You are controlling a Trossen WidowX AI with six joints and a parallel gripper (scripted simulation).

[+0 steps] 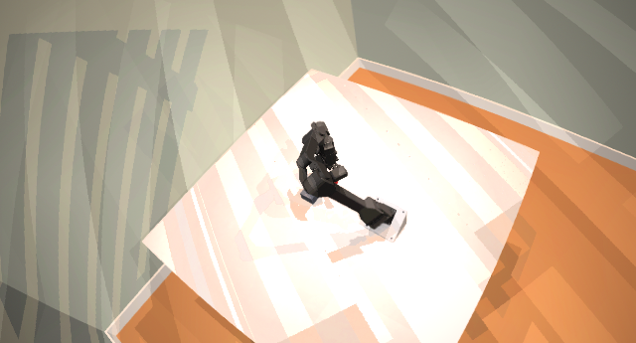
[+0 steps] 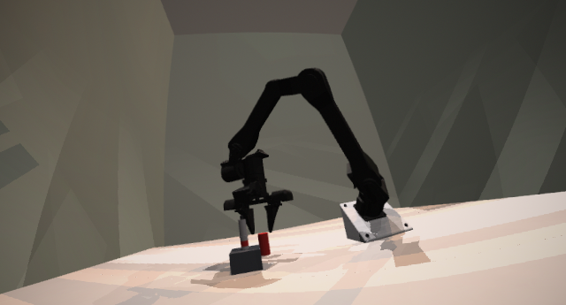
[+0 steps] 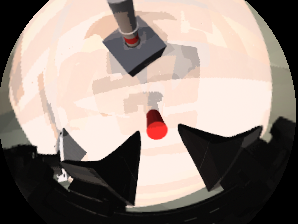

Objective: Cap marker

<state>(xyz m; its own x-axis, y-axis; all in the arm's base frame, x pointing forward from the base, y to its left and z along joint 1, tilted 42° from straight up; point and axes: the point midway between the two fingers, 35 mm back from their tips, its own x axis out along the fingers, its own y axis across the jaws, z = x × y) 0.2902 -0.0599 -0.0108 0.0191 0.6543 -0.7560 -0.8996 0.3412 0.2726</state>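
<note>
The marker (image 2: 242,231) (image 3: 124,17), grey with a red band low down, stands upright in the dark grey holder block (image 1: 309,197) (image 2: 246,261) (image 3: 145,52). The arm hides it in the top view. The red cap (image 2: 264,244) (image 3: 156,119) stands upright on the table, a short way from the block. Only a red speck of it shows in the top view. My gripper (image 2: 261,231) (image 3: 159,130) is open and empty and points down. Its fingertips are just above the cap, one to each side of it in the wrist view. The marker stands beside one finger in the exterior view.
The arm's pale base plate (image 1: 400,223) (image 2: 351,223) is fixed on the table (image 1: 437,263), with the arm arching from it over to the cap. The holder block and upright marker stand close beside the gripper. Shadows and bright stripes cross the table top.
</note>
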